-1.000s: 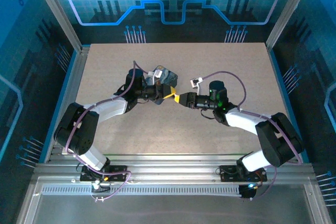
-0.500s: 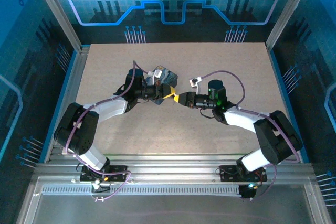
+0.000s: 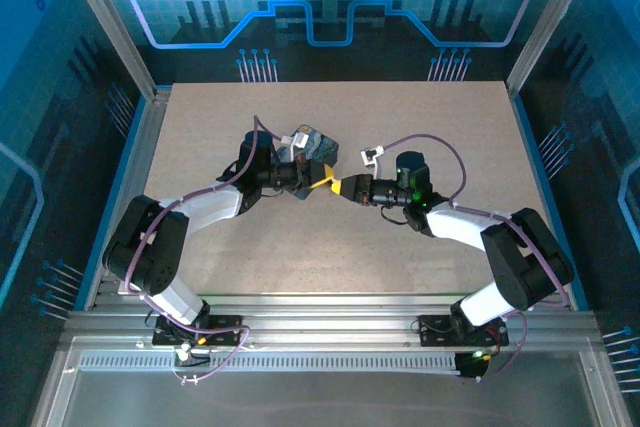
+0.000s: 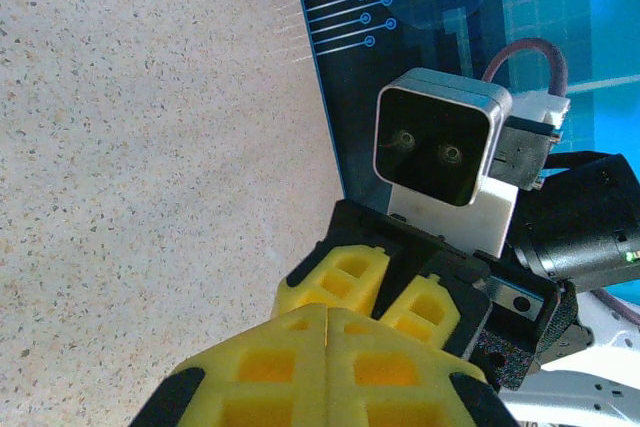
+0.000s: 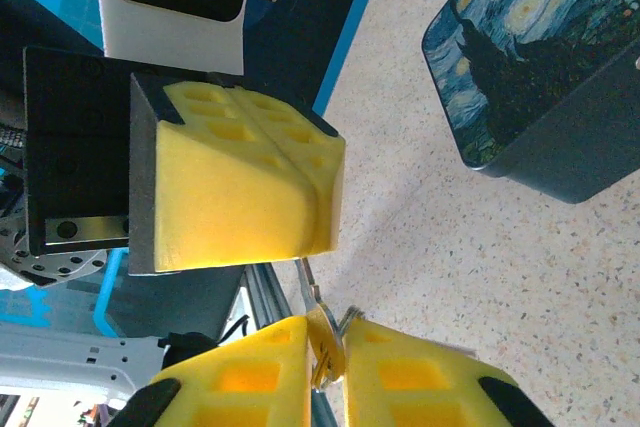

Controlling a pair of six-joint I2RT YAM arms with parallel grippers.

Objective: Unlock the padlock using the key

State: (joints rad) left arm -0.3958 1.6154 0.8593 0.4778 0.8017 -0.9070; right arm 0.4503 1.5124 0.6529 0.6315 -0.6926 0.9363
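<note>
My two grippers meet tip to tip above the middle of the table. The left gripper (image 3: 321,183) (image 4: 328,309) (image 5: 322,209) has its yellow fingers pressed together. The thin pale key (image 5: 322,322) stands between the right gripper's (image 3: 340,187) (image 5: 326,342) fingers, which are still closing on its round head. Its narrow blade runs up to the seam of the left fingertips, apparently pinched there. In the left wrist view the right gripper's fingers (image 4: 345,277) sit just beyond my left fingertips. The padlock is hidden.
A dark blue swirl-patterned tin (image 3: 312,144) (image 5: 540,97) lies on the speckled table just behind the left gripper. Metal rails (image 3: 140,157) and blue walls border the table. Open tabletop (image 3: 440,117) lies to the right and in front.
The right gripper's fingers have closed in on the key's head, and the right arm has edged slightly left. The left arm has held still.
</note>
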